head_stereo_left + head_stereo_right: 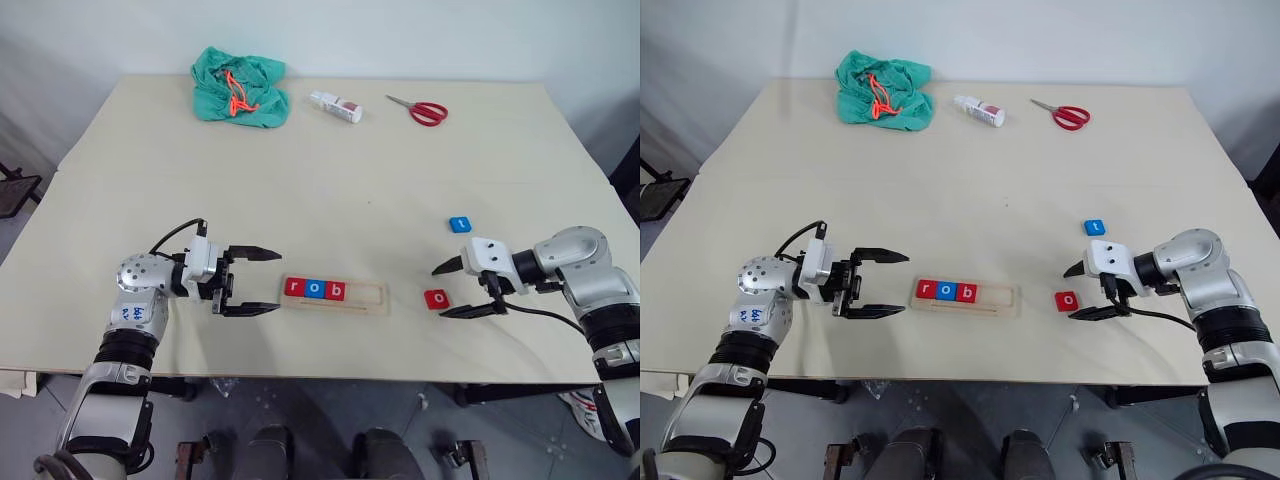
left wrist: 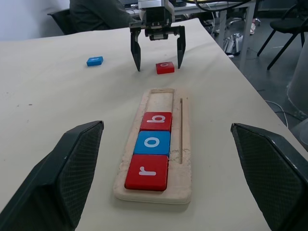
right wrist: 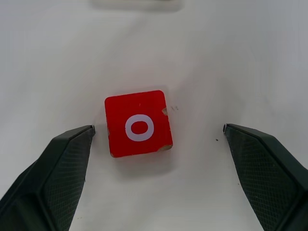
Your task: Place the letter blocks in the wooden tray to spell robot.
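Observation:
The wooden tray (image 1: 368,301) lies near the table's front edge and holds three letter blocks in a row at its left end: a red r (image 1: 293,287), a blue o (image 1: 315,290) and a red b (image 1: 337,292). Its right half is bare. A red o block (image 1: 436,298) lies flat on the table right of the tray, and a blue t block (image 1: 459,224) lies farther back. My right gripper (image 1: 456,288) is open, its fingers straddling the red o block (image 3: 138,123) without touching it. My left gripper (image 1: 262,281) is open and empty, just left of the tray.
Along the table's far edge lie a green cloth bag (image 1: 240,88) with an orange cord, a small white bottle (image 1: 336,106) and red-handled scissors (image 1: 420,109). A black cable (image 1: 540,313) trails from my right wrist near the front edge.

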Motion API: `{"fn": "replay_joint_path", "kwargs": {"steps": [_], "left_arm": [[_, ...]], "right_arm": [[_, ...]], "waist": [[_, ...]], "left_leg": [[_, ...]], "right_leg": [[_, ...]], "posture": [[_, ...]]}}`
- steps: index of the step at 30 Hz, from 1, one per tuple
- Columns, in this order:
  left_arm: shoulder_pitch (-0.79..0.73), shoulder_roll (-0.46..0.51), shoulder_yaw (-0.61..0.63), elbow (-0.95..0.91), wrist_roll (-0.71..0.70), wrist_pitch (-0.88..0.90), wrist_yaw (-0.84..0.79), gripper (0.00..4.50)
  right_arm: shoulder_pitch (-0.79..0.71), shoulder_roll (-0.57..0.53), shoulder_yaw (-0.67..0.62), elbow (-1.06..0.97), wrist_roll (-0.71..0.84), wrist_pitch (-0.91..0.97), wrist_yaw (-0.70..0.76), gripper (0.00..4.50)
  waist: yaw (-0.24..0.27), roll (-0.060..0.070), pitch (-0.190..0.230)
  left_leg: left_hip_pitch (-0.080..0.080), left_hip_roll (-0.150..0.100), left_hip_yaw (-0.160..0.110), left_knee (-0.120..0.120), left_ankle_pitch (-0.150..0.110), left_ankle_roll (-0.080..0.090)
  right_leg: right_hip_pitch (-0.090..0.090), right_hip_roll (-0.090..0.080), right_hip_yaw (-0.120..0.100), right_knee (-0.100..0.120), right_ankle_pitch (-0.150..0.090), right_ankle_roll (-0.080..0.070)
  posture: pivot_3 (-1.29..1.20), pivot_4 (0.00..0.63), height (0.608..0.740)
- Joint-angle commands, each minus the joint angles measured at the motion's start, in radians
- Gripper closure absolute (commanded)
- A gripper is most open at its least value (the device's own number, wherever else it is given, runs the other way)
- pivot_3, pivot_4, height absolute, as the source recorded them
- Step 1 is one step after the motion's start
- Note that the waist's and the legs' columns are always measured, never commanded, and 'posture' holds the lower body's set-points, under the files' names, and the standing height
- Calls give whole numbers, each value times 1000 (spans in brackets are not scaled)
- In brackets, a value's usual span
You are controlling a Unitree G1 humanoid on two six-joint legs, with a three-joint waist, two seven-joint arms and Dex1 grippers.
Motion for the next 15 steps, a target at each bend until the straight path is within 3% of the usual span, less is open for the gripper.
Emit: {"fn": "replay_joint_path", "kwargs": {"steps": [1,4,11,15], "left_arm": [[7,12,26,-29,-15,-1,-84,0],[4,9,26,-27,-14,-2,-81,0],[-6,6,25,-15,-10,-6,-81,0],[-13,1,23,-6,-8,-8,-81,0]], "right_arm": [[-5,1,-6,12,-10,-14,27,192],[2,2,-11,6,0,-9,33,859],[15,7,-21,-18,15,16,26,3056],[11,13,-42,-60,39,77,-2,3055]], "waist": [[0,0,0],[0,0,0],[0,0,0],[0,0,0]], "left_leg": [[0,0,0,0,0,0],[0,0,0,0,0,0],[0,0,0,1,0,0],[0,0,0,0,0,0]], "right_leg": [[0,0,0,0,0,0],[0,0,0,0,0,0],[0,0,0,0,0,0],[0,0,0,0,0,0]], "posture": [[0,150,740],[0,150,740],[0,150,740],[0,150,740]]}}
